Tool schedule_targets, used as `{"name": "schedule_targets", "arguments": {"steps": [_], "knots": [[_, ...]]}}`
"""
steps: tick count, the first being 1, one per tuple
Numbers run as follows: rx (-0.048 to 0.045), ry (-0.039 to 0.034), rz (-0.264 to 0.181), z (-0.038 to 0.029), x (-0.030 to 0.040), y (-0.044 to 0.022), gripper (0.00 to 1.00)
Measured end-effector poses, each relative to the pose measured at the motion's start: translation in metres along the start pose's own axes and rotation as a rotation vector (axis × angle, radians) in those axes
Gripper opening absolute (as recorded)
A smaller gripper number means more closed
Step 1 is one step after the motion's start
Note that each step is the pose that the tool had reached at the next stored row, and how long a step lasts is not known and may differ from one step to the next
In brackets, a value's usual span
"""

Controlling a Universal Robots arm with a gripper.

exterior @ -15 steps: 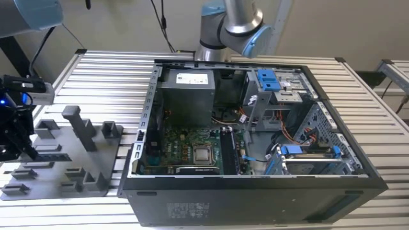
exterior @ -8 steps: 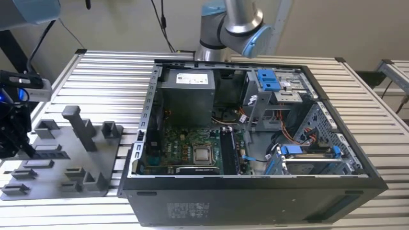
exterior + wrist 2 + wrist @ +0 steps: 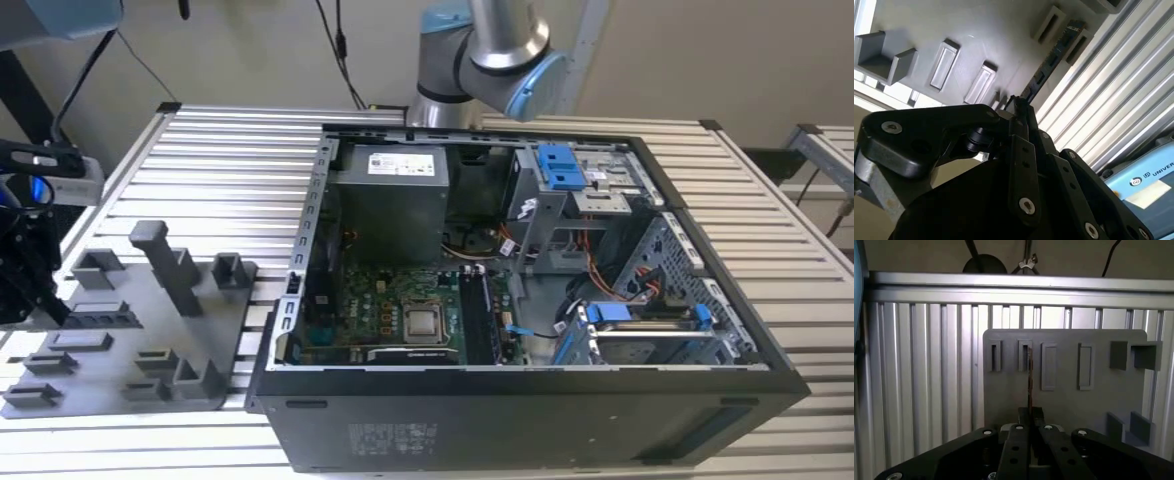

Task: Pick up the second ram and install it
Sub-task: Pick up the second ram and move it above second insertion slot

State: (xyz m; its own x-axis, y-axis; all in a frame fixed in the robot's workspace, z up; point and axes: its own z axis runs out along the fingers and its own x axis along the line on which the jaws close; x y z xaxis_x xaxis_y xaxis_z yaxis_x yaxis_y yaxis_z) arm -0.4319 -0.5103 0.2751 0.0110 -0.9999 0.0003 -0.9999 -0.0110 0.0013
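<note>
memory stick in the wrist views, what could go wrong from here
1. The gripper pinches the memory stick near one end, so the long free part could pivot or slip.
2. Its far end lies at a slot of the grey fixture; a tilted pull might snag there.
3. The computer case is crowded with cables, which may catch it.

Thin dark second ram [image 3: 1049, 62], edgewise, clamped in pincer [image 3: 1030, 412].

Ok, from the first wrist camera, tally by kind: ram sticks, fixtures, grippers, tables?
second ram: 1
grey fixture: 1
gripper: 1
slatted table: 1
Total: 4
</note>
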Motion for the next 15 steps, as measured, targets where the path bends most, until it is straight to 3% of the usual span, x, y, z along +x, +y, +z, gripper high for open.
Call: {"name": "schedule_targets", "arguments": {"steps": [15], "knots": [[0.0,-0.0001,0.002,-0.0181,0.0,0.0011,0.14]]}}
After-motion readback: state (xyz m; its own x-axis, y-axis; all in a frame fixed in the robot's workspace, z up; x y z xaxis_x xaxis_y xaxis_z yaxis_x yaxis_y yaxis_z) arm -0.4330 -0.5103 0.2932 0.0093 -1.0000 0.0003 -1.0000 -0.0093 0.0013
